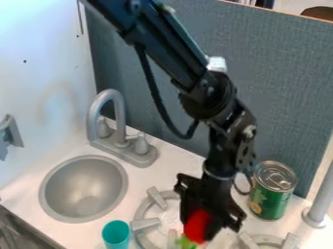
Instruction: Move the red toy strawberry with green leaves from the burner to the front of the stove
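The gripper (207,228) hangs over the stove top at the lower middle, right of the sink, shut on a red object (197,225) with a bright green part (187,242) at its lower end. Black parts of the gripper hide some of the red object. Whether its green end touches the stove I cannot tell. A grey burner (144,224) lies just left of the gripper.
A green can (272,190) stands upright to the right of the gripper, near the back panel. A teal cup (116,233) is at the front left. Left are the round sink (84,189) and grey faucet (117,109). A grey post (319,204) rises at the right.
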{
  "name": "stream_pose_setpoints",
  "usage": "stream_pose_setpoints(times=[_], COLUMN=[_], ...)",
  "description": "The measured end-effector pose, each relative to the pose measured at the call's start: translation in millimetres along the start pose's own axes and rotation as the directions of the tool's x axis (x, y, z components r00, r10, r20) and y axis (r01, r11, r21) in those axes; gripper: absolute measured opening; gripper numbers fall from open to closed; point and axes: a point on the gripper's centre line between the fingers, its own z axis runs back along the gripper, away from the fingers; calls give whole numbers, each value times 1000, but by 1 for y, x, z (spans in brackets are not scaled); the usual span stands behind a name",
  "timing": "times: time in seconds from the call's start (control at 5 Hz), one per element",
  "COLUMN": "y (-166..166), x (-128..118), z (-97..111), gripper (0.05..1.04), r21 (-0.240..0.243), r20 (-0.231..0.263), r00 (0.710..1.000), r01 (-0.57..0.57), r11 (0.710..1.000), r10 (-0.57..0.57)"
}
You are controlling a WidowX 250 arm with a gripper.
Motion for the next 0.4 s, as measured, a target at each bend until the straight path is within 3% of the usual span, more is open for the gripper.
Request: stream_pose_setpoints(times=[0.4], y=[-9], x=[-18], z=[-30], gripper=[613], r21=[-20], r20=[-101], r00=[994], r01=[36], r11=[999], r10=[-38])
